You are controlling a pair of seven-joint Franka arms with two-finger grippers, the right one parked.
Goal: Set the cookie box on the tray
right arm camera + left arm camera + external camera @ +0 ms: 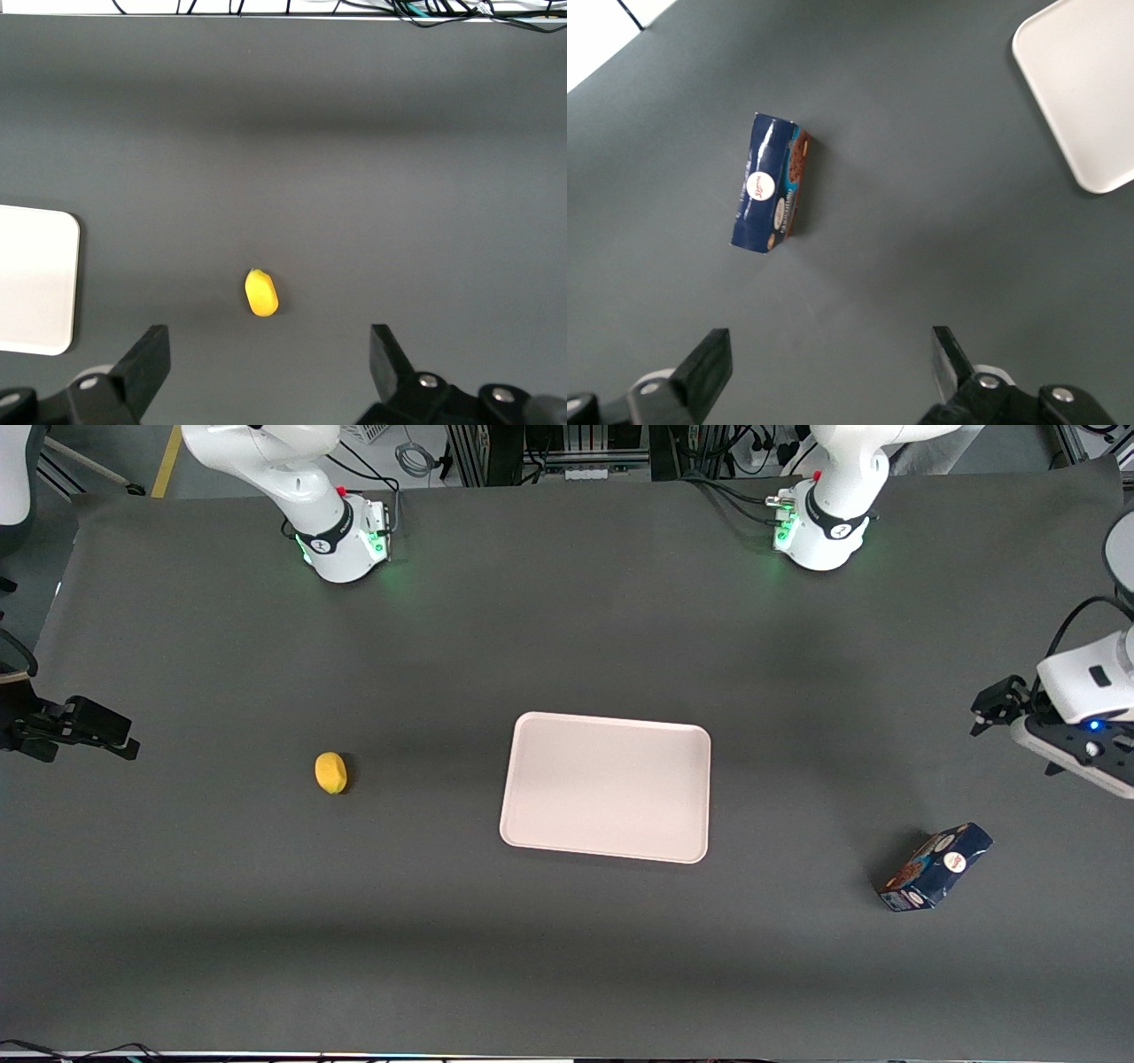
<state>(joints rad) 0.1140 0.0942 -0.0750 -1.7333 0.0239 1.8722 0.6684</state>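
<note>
The cookie box (935, 865), a small navy carton with cookie pictures and a round white-red logo, lies on the dark table mat toward the working arm's end, apart from the tray. The pale pinkish-white tray (607, 786) lies flat mid-table with nothing on it. My left gripper (985, 713) hovers above the mat near the table's end, farther from the front camera than the box and not touching it. In the left wrist view the gripper (830, 354) is open with only bare mat between its fingers; the cookie box (772, 195) and a corner of the tray (1090, 88) show ahead.
A small yellow rounded lump (331, 772) lies on the mat toward the parked arm's end, beside the tray but well apart from it. It also shows as the yellow lump (260, 293) in the right wrist view. The two arm bases stand along the table's back edge.
</note>
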